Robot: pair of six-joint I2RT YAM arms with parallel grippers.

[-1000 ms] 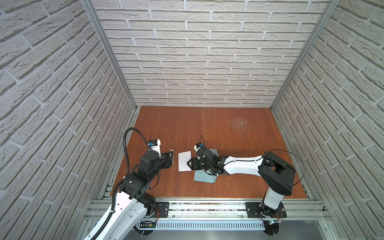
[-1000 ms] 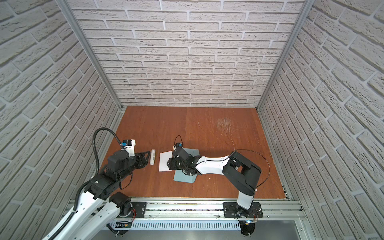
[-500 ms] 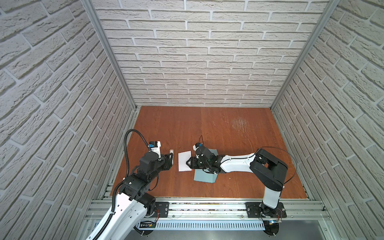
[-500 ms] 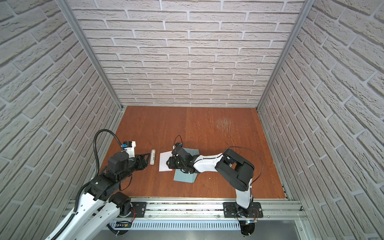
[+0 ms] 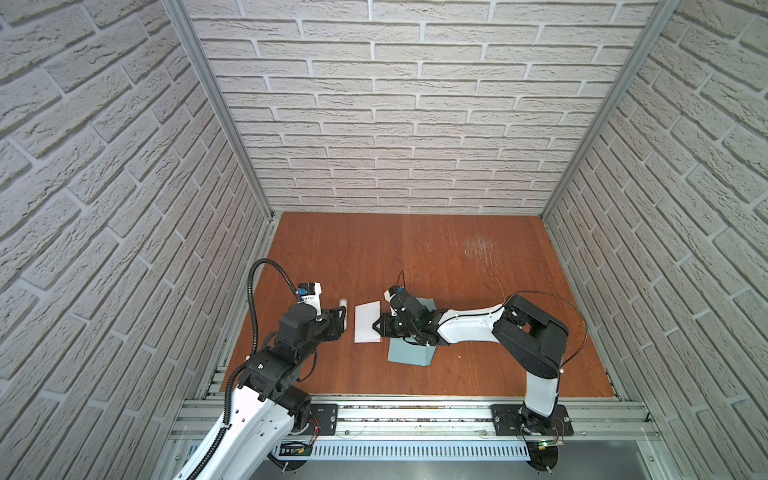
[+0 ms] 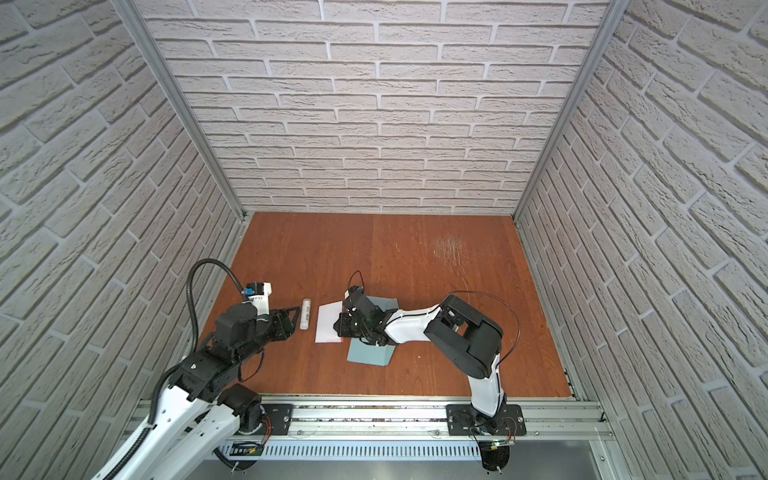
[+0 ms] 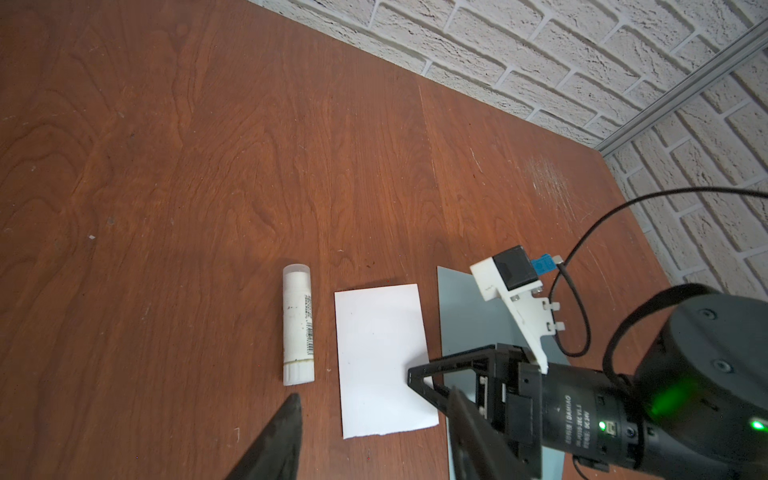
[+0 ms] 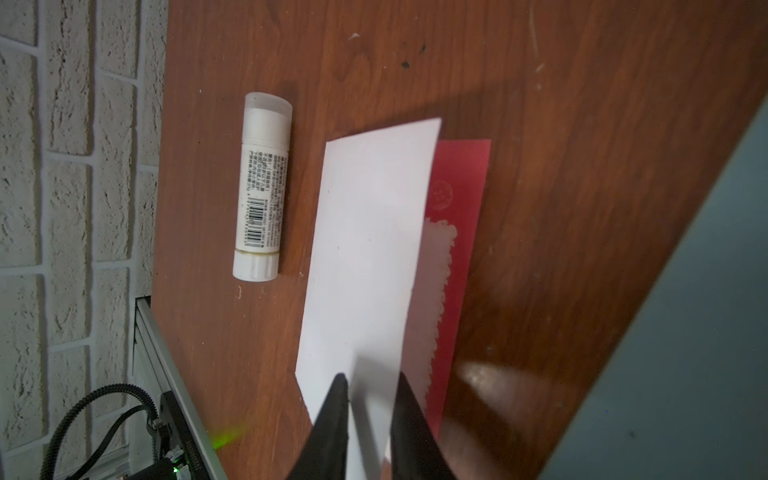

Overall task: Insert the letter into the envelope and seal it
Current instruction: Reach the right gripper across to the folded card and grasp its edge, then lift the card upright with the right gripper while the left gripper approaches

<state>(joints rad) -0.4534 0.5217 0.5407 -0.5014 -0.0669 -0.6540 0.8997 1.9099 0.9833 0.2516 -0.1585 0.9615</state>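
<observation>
Straddling the letter (image 8: 365, 249) stands the right gripper (image 8: 372, 378).

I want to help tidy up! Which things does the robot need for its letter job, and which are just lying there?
For the job: the letter, straddled at its edge by the right gripper; the envelope.
Just lying about: the white glue stick, untouched beside the letter; it might serve for sealing later.
</observation>
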